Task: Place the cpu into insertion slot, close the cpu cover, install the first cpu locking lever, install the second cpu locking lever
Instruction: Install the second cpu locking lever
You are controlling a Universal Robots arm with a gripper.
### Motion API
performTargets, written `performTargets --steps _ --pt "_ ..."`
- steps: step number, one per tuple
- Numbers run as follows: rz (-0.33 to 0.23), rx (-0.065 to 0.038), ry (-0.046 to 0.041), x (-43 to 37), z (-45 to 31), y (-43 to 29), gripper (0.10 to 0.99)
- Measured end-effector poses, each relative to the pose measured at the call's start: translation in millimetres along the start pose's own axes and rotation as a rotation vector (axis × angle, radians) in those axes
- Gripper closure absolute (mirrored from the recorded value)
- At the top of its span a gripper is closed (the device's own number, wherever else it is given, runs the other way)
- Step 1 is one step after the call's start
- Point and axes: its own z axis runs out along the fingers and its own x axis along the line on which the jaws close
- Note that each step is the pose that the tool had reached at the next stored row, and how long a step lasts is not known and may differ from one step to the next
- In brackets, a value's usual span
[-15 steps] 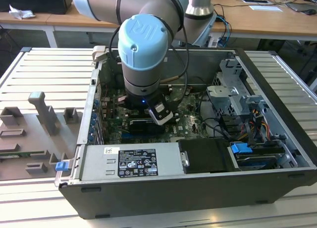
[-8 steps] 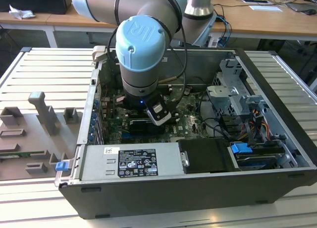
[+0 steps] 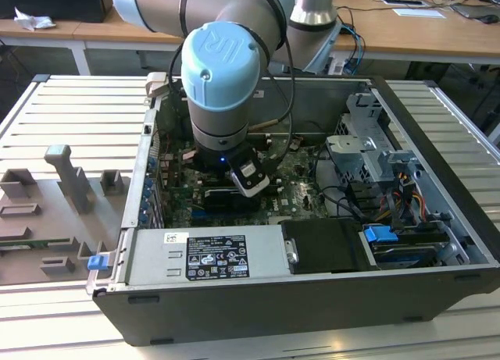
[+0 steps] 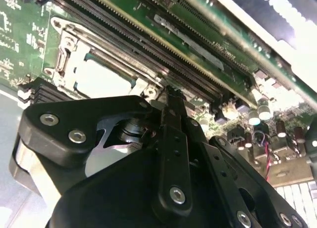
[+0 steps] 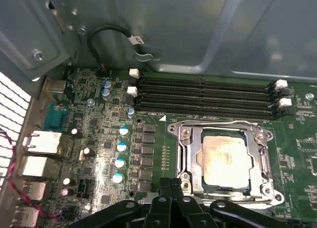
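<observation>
Sitting in insertion slot (image 5: pixel 224 161), cpu (image 5: pixel 225 159) just beside pincer (image 5: pixel 171 184) tips.

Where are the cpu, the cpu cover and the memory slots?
cpu (image 5: pixel 225 159): first wrist view, middle of its pale top.
cpu cover (image 5: pixel 261 159): first wrist view, metal frame's side bar.
memory slots (image 5: pixel 203 97): first wrist view, middle of the black rows.

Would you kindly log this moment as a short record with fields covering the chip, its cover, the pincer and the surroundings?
cpu: pale silvery-beige square chip seated in the dark metal-rimmed insertion slot on the green circuit board
cover: thin silvery metal frame plate lying down around the chip, its window showing the chip
pincer: black pincer low over the board, at the socket's edge, holding nothing visible
nearby: long black memory slots beside the socket
enclosure: open grey computer case on a slatted table
</observation>
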Motion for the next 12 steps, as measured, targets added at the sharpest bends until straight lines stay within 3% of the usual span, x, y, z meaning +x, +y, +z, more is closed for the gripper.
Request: performTargets --steps 8,12 --pt "0.0 0.0 0.0001 0.0 0.1 0.1 0.98" --pt "0.0 0.0 0.0002 -0.6 -13.0 5.7 0.98"
